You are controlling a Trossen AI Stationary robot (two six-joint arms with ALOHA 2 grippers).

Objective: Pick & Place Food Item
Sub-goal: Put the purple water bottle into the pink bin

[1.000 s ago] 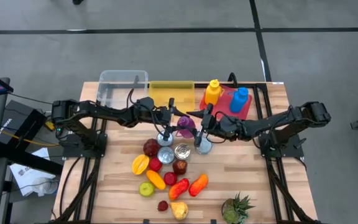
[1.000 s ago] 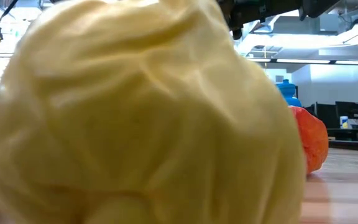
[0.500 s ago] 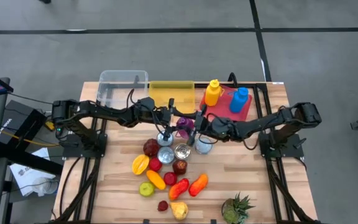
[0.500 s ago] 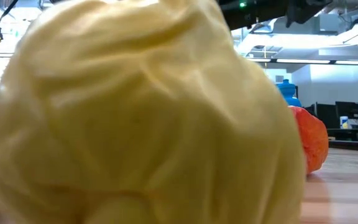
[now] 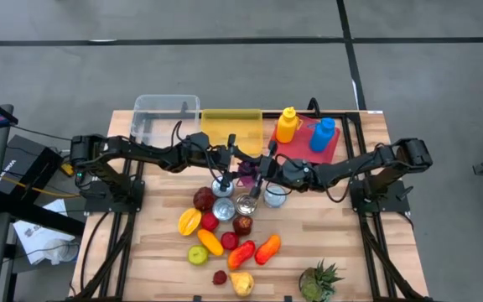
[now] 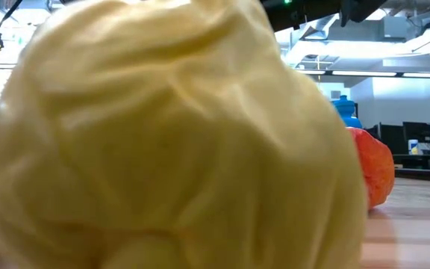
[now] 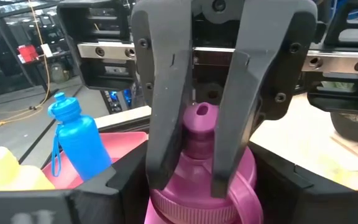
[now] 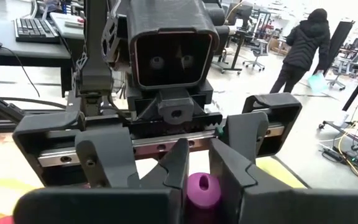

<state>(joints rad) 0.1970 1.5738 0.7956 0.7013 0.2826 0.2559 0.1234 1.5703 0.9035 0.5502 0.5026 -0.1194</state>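
A purple bottle sits between my two grippers over the middle of the table, beyond the food. My left gripper reaches it from the table's left and is shut on its body. My right gripper comes from the right and is shut on its cap. The food items, a heap of fruit and vegetables, lie on the table nearer the front edge, touched by neither gripper. In the low view a pale yellow fruit fills most of the picture, with an orange-red one behind it. My left gripper holds the bottle's wide body between its two dark fingers, coming level from the table's left. The bottle's cap end points up; its base is off the table. My right gripper pinches the bottle's narrow cap spout between its two fingers. It comes about level from the table's right, facing my left gripper, with the fingers on the two sides of the spout.
Several silver cans stand just in front of the grippers. At the back are a clear bin, a yellow bin and a red tray bearing a yellow bottle and a blue bottle. A pineapple lies front right.
My right gripper has moved toward the table's left, up to the purple bottle and my left gripper. The bottle has stayed where it was.
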